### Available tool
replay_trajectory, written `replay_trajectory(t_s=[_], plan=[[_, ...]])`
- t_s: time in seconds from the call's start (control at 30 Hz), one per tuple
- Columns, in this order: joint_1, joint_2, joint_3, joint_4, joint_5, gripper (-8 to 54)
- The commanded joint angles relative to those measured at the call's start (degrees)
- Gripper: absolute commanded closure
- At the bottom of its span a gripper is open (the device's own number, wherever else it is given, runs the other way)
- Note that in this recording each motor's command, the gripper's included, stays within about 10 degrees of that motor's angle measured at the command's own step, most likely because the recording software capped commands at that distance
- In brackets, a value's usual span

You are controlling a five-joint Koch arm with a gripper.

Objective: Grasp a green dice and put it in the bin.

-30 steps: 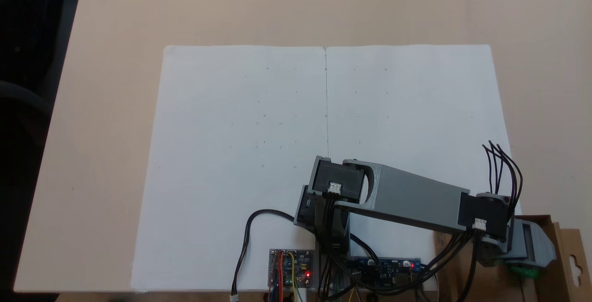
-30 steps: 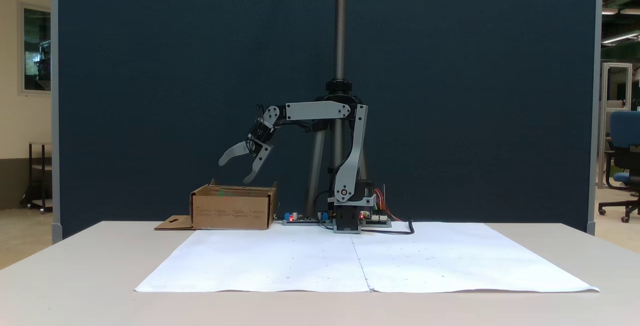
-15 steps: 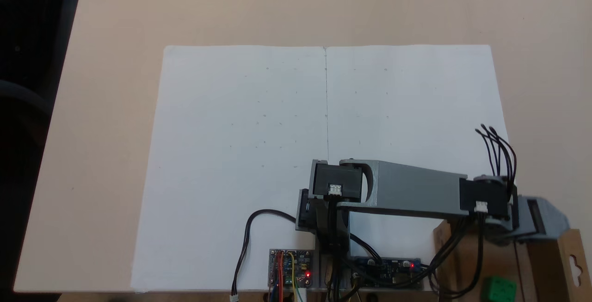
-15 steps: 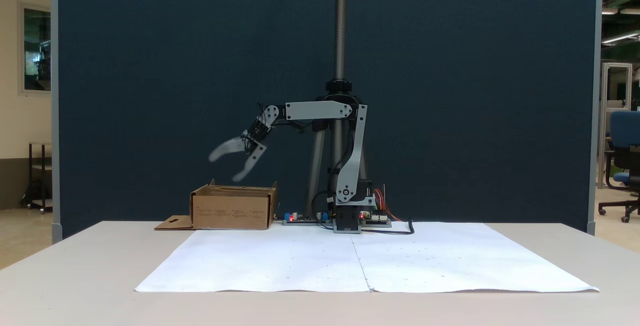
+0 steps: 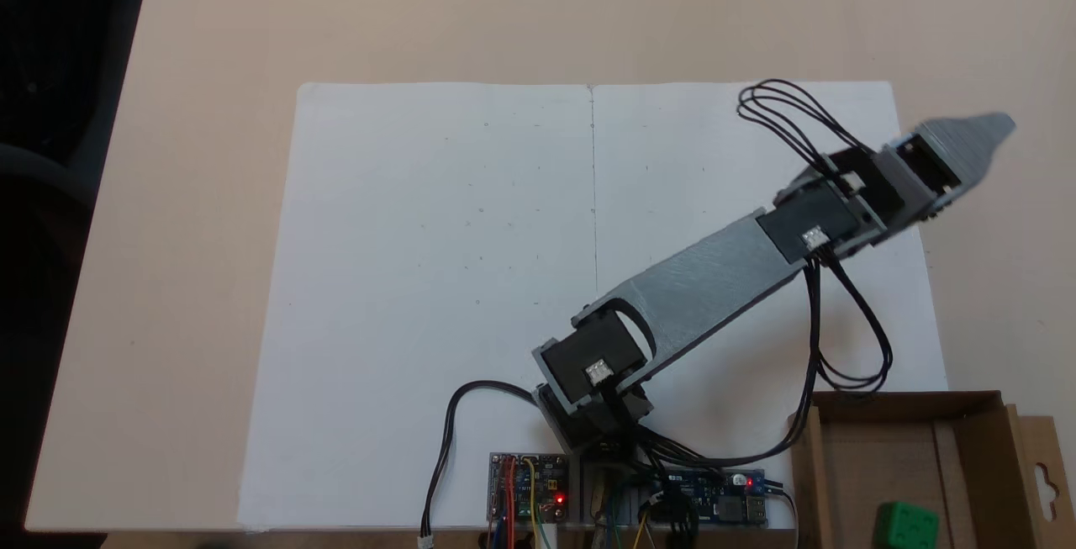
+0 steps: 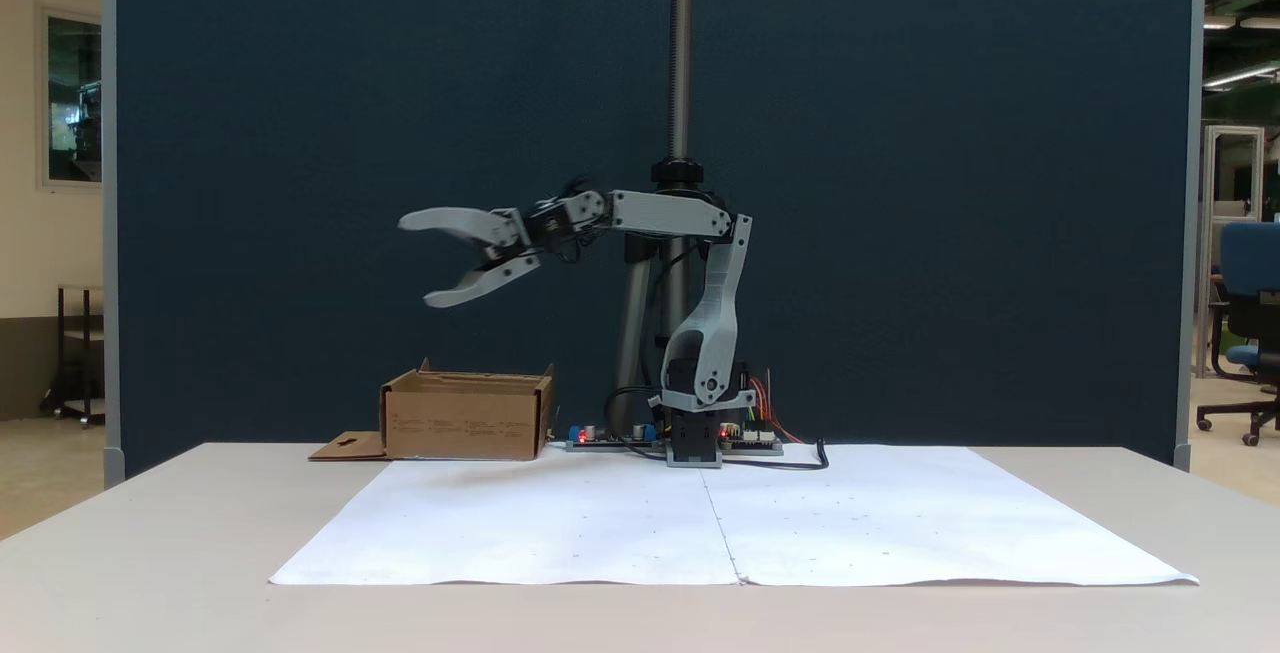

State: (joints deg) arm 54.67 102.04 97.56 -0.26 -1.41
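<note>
Already the green dice [image 5: 904, 525] lies inside the bin [image 5: 975, 440], at six o'clock (overhead) from the raised jaws [image 6: 418, 261], spread empty.

Even, bright indoor light, soft faint shadows, both fixed views sharp except the motion-blurred gripper [image 5: 979, 133] tip

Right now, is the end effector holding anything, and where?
Nothing. The end effector is open and empty above the table; the green dice lies in the cardboard bin.
</note>
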Motion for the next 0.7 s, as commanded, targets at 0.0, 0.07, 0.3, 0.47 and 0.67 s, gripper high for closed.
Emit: replay_trajectory(t_s=[0.0,0.07,0.3,0.47,0.67], plan=[[-6.5,3.0,-4.0,-4.8,3.0,2.9],[-12.2,3.3,-4.0,-4.8,2.9,2.9],[-29.9,4.6,-3.8,-4.8,2.9,1.0],[-41.1,4.9,-3.3,-5.0,2.9,0.3],[-46.8,7.3,4.6,-14.3,3.0,-0.1]])
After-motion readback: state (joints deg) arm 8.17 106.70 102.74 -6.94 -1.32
